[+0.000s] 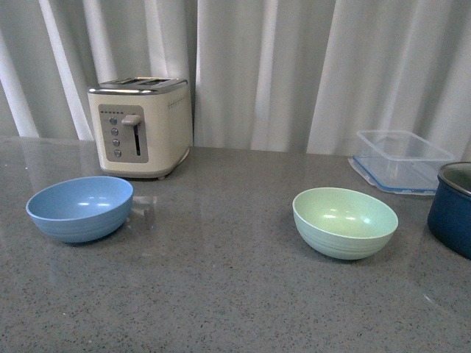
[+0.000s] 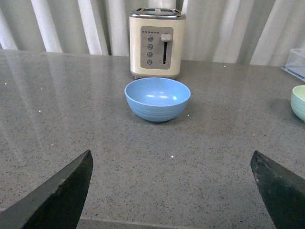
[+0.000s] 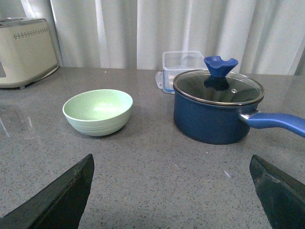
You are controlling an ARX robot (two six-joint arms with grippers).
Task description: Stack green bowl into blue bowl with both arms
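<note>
The blue bowl (image 1: 80,208) sits upright and empty on the grey counter at the left, in front of the toaster. The green bowl (image 1: 344,222) sits upright and empty at the right, well apart from it. Neither arm shows in the front view. In the left wrist view the blue bowl (image 2: 157,98) lies straight ahead of my open left gripper (image 2: 171,160), some way off, with the green bowl's edge (image 2: 299,101) at the side. In the right wrist view the green bowl (image 3: 97,112) lies ahead and to one side of my open right gripper (image 3: 171,162). Both grippers hold nothing.
A cream toaster (image 1: 140,126) stands behind the blue bowl. A clear blue-rimmed container (image 1: 401,161) and a dark blue lidded pot (image 1: 452,208) stand right of the green bowl; the pot's handle (image 3: 279,122) juts sideways. White curtains hang behind the counter.
</note>
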